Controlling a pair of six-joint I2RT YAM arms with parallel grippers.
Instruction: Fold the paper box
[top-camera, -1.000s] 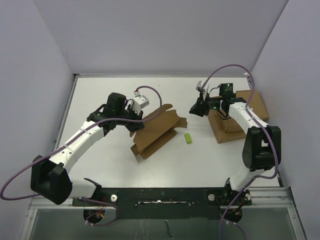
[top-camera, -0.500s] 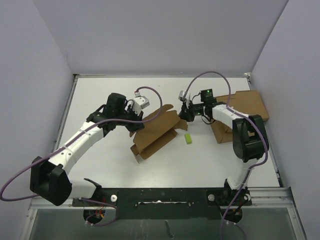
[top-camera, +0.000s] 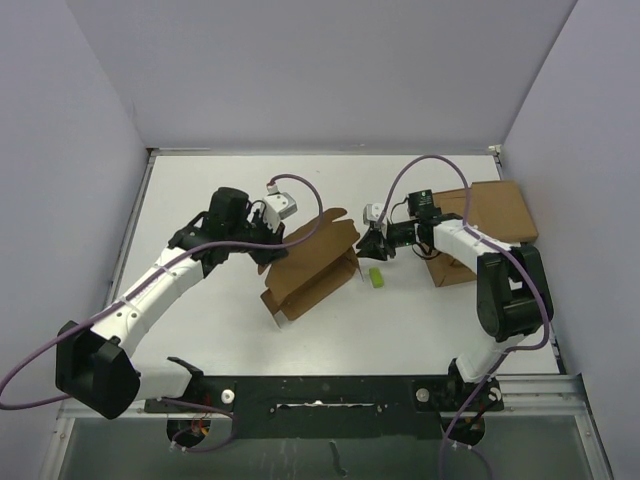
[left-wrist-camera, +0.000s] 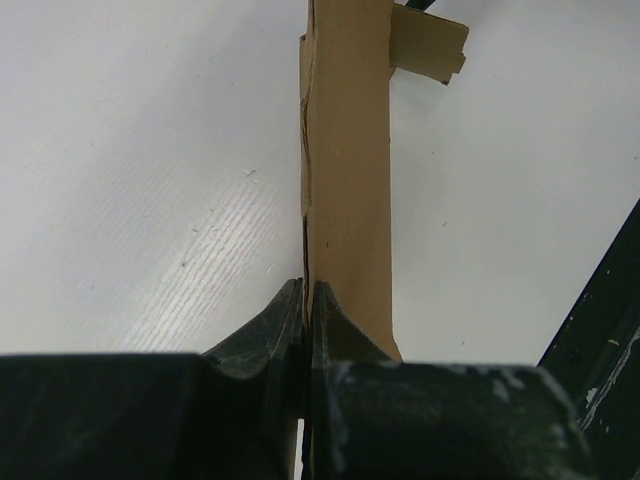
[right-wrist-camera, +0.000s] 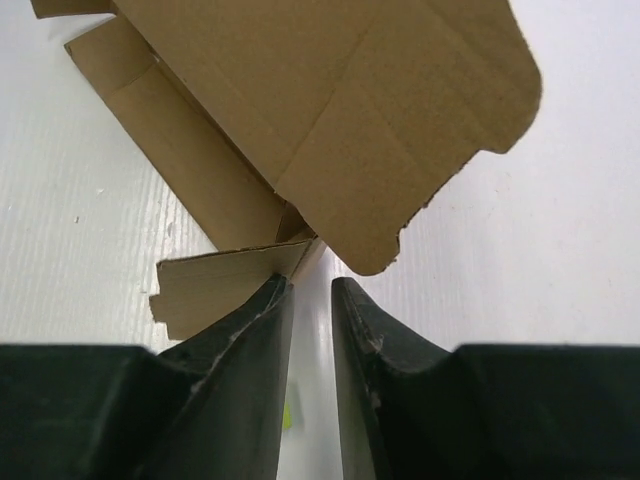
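Note:
The paper box (top-camera: 310, 265), a brown die-cut cardboard sheet partly folded up, lies in the middle of the table. My left gripper (top-camera: 262, 236) is shut on its left edge; the left wrist view shows the jaws (left-wrist-camera: 307, 290) pinched on a thin upright cardboard panel (left-wrist-camera: 345, 170). My right gripper (top-camera: 372, 246) sits at the sheet's right edge. In the right wrist view its jaws (right-wrist-camera: 310, 282) stand slightly apart with nothing between them, right below a rounded flap (right-wrist-camera: 340, 110). The left fingertip touches a small side tab (right-wrist-camera: 215, 285).
A small green block (top-camera: 376, 277) lies on the table just below the right gripper. A larger flat brown cardboard slab (top-camera: 500, 208) lies at the right, with the right arm reaching over it. Grey walls close in the table on three sides.
My right gripper has swung left from above the slab to the right edge of the paper box, its jaws closing then parting a little. The left gripper keeps its grip, hardly moving.

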